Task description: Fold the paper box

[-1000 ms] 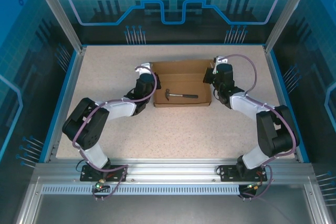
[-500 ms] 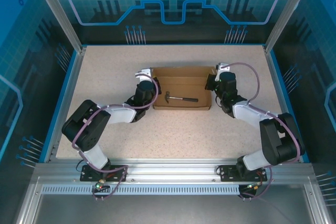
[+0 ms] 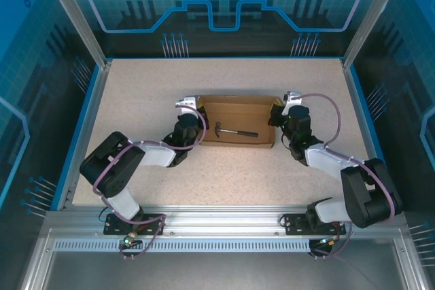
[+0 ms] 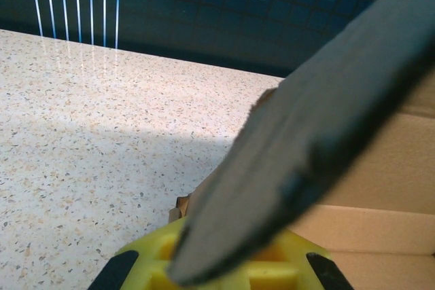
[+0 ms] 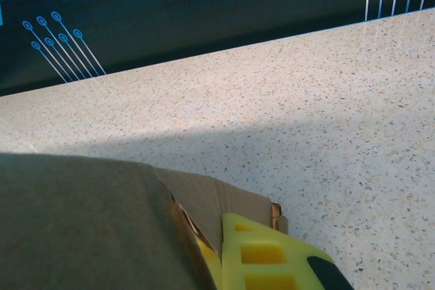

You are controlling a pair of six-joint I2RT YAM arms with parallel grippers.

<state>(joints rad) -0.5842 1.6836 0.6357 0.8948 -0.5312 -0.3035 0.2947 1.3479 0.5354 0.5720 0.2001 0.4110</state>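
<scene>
A paper box (image 3: 238, 109) sits on the table (image 3: 136, 93), slightly behind its middle, long sides running left to right. A hammer (image 3: 235, 131) lies inside on the box floor, head toward the left and handle toward the right. The left gripper (image 3: 197, 121) is pinched on the box's left end wall and the right gripper (image 3: 274, 119) on its right end wall, so the box lies between them. The left arm (image 3: 115, 164) reaches in from the near left and the right arm (image 3: 360, 188) from the near right. In both wrist views, bare table stretches behind the cardboard.
</scene>
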